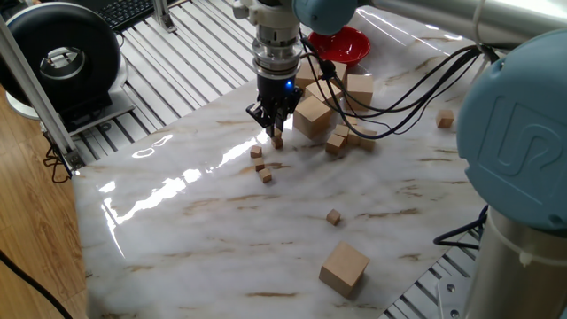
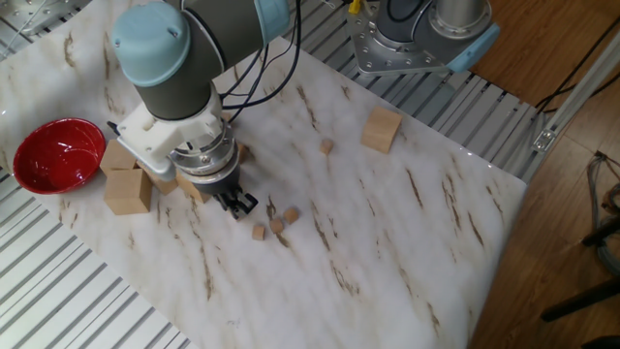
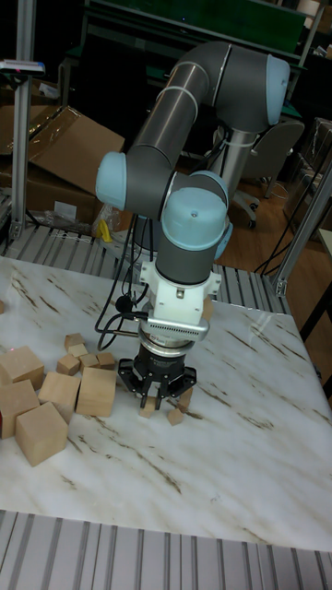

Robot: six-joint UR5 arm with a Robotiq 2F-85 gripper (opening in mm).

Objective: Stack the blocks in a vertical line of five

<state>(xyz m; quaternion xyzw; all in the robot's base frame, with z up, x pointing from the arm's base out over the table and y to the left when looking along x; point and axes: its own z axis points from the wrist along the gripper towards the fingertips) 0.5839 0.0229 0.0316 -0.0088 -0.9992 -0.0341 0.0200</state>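
Note:
My gripper (image 1: 276, 132) is down at the marble table (image 1: 204, 230), fingers pointing straight down. It looks shut on a tiny light-wood block (image 1: 277, 142) that rests on another tiny block at the fingertips. In the tall view this block (image 3: 148, 408) shows at the gripper's (image 3: 159, 399) tip. The other fixed view hides it under the gripper (image 2: 237, 204). Three more tiny blocks (image 1: 256, 151) (image 1: 260, 165) (image 1: 266, 176) lie in a loose row just in front, also seen as blocks (image 2: 259, 232) (image 2: 277, 225) (image 2: 292, 213). Another tiny block (image 1: 333, 216) lies apart, mid-table.
Bigger wooden cubes (image 1: 313, 117) and medium cubes (image 1: 335, 143) cluster right behind the gripper, with cables hanging over them. A red bowl (image 1: 341, 44) sits at the table's far edge. One large cube (image 1: 344, 268) stands near the front edge, and a medium cube (image 1: 445, 118) at the right.

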